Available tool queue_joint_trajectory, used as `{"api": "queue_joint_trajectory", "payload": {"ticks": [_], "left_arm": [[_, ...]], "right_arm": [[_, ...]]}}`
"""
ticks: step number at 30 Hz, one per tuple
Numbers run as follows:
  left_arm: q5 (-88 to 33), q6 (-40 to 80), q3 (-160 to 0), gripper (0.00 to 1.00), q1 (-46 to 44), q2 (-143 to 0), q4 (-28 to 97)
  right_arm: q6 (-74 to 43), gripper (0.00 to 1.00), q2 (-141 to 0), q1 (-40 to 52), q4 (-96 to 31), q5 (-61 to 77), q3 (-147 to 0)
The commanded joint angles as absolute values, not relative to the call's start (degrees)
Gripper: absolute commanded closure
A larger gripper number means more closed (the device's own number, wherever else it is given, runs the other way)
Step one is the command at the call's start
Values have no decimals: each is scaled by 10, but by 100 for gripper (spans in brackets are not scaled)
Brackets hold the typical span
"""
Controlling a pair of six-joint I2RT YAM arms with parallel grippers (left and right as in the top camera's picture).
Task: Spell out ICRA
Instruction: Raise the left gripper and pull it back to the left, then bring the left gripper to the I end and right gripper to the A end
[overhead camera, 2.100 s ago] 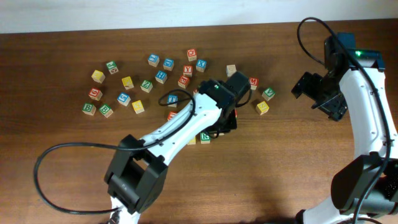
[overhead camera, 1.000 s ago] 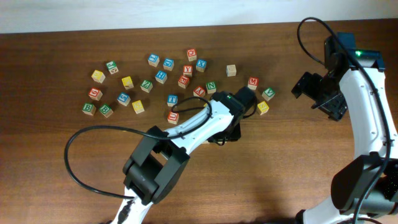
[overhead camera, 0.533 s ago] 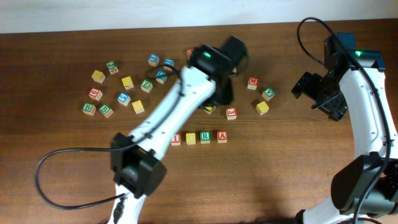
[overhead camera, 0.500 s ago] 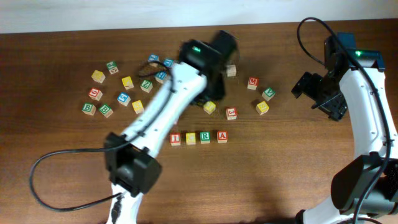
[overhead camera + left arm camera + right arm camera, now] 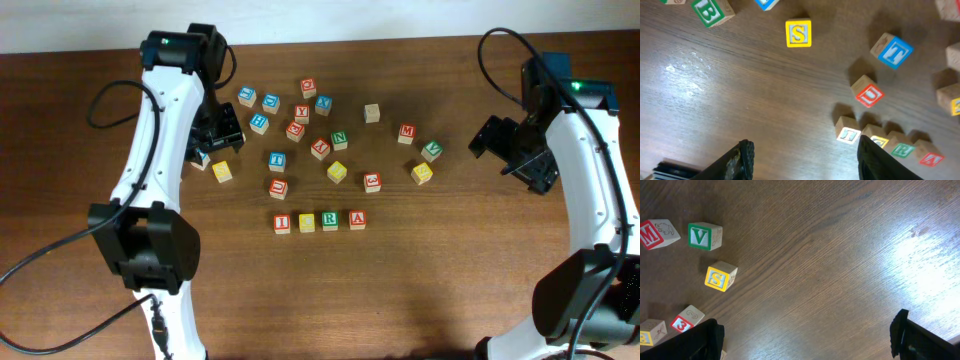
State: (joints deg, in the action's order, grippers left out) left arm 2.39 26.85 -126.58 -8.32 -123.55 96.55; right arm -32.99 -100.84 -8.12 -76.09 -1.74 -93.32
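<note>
Four letter blocks stand side by side in a row on the brown table: I (image 5: 282,223), C (image 5: 306,222), R (image 5: 330,220) and A (image 5: 357,218). In the left wrist view the row lies at lower right, from I (image 5: 848,134) to A (image 5: 932,158). My left gripper (image 5: 212,138) is open and empty, up over the left part of the block scatter, well away from the row; it also shows in the left wrist view (image 5: 805,155). My right gripper (image 5: 512,150) is open and empty over bare table at the right; it also shows in the right wrist view (image 5: 807,335).
Several loose blocks lie scattered behind the row: a red U (image 5: 278,187), blue T (image 5: 277,160), yellow S (image 5: 221,171), a yellow block (image 5: 337,172), red 3 (image 5: 372,181), green V (image 5: 431,150) and red M (image 5: 407,132). The table's far edge meets a white wall.
My left arm has swung from over the middle of the table back to the far left. The I, C, R, A row it covered now shows. The right arm has not moved.
</note>
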Motion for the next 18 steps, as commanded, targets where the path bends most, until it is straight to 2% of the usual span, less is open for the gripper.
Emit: {"api": "queue_joint_trajectory", "payload": {"ticks": [1, 3, 9, 13, 18], "left_arm": [[-1, 225, -1255, 43, -77, -1208, 967], [-32, 196, -1254, 44, -77, -1193, 967], [-23, 196, -1146, 43, -77, -1075, 956], [-22, 210, -974, 41, -77, -1018, 850], [-21, 237, -856, 41, -77, -1018, 754]], "right_arm": [[-333, 2, -1007, -83, -761, -29, -932], [-333, 2, -1007, -83, -761, -29, -932], [-333, 2, -1007, -83, -761, -29, -932], [-333, 2, -1007, -83, -761, -29, -932], [-333, 2, -1007, -83, -761, -29, -932]]}}
